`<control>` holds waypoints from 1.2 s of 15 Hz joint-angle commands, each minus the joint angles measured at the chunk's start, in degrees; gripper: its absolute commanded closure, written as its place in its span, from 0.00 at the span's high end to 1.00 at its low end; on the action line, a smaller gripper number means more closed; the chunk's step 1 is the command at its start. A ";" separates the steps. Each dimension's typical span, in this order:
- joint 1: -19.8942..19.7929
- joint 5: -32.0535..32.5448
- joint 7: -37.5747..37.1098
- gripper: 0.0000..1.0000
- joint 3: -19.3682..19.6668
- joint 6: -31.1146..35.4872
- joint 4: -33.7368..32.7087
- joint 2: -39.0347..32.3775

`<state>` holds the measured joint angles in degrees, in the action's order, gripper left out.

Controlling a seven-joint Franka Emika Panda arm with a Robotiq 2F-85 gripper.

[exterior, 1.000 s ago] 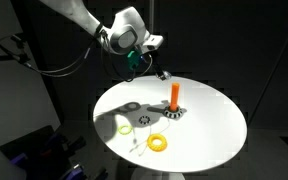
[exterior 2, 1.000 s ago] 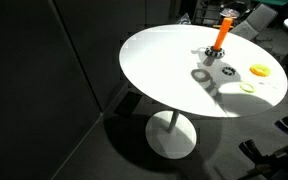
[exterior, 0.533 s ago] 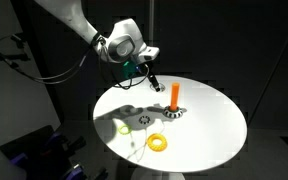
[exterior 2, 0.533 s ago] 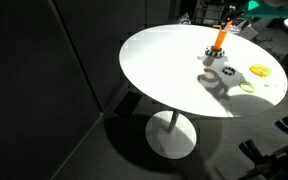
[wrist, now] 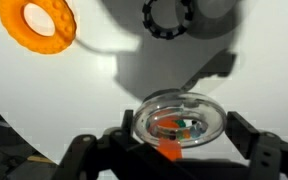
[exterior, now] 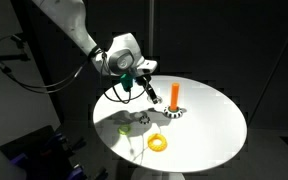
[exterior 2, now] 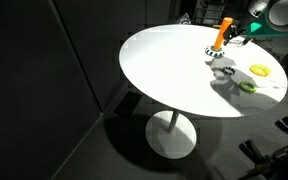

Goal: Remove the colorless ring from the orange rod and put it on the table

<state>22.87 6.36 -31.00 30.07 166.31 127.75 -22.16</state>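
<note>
Orange shows through the middle of the colorless ring (wrist: 179, 118) and just under its edge in the wrist view, which places it at the orange rod (exterior: 175, 96); whether it is threaded on the rod I cannot tell. The hand (exterior: 151, 93) is closed on the ring and holds it: its fingers (wrist: 261, 152) press the ring on each side. In an exterior view the hand hangs tilted just beside the upright rod, low over the white surface (exterior: 212, 128). The rod stands on a dark-flecked foot (exterior: 174, 112). A yellow ring (exterior: 158, 143) lies apart on the surface, and the wrist view shows a dark-flecked ring (wrist: 170, 15) lying flat as well.
</note>
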 commanded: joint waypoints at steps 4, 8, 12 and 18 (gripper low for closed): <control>-2.01 0.15 -0.42 0.66 -0.60 9.70 2.73 -2.30; -0.97 0.27 -0.53 0.98 0.79 13.33 3.64 -3.64; -0.24 0.68 0.09 1.00 1.78 9.72 3.40 -3.41; -0.35 3.57 3.81 1.00 1.14 -9.95 0.59 0.36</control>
<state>23.38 6.77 -28.81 31.98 165.87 129.74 -25.45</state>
